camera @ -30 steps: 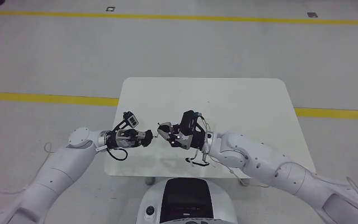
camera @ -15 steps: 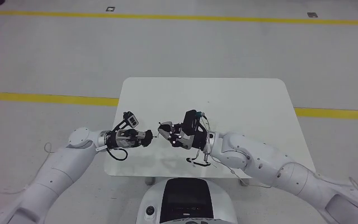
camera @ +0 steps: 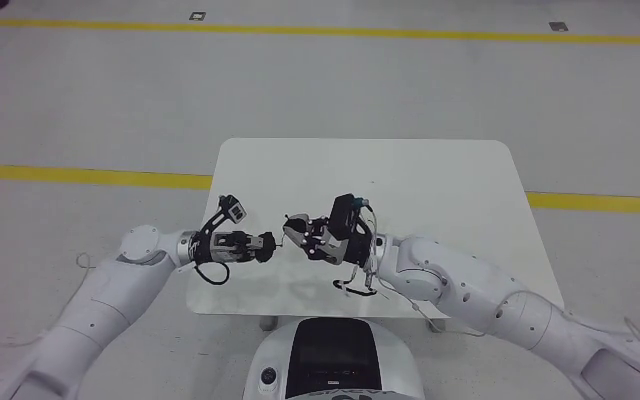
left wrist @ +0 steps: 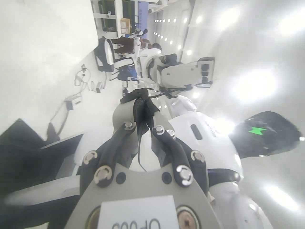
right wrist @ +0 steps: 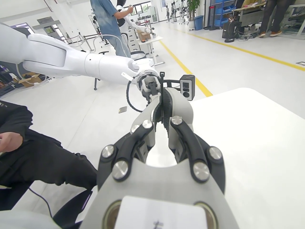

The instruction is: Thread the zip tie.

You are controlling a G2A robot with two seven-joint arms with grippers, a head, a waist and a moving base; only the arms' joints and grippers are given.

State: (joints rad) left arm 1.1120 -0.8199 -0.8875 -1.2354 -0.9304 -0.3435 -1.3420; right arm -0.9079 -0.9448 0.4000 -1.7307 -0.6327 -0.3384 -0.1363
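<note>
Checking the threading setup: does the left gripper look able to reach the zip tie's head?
Probably yes: the left gripper faces the right gripper with nothing between, and the zip tie head stands clear of its grip.

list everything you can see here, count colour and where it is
zip tie: 1, black, clamped in the right end effector, head sticking out past the fingertips
thin strip: 1, black, running through the left end effector; whether it belongs to the same tie, cannot tell
table: 1, white, under both end effectors
floor lines: 2, yellow, one far beyond the table, one passing beneath it
right end effector: 1, grey fingers with black pads, shut on the zip tie, above the table's near left part
left end effector: 1, same colours, shut on the thin strip, facing the right one tip to tip, close by
</note>
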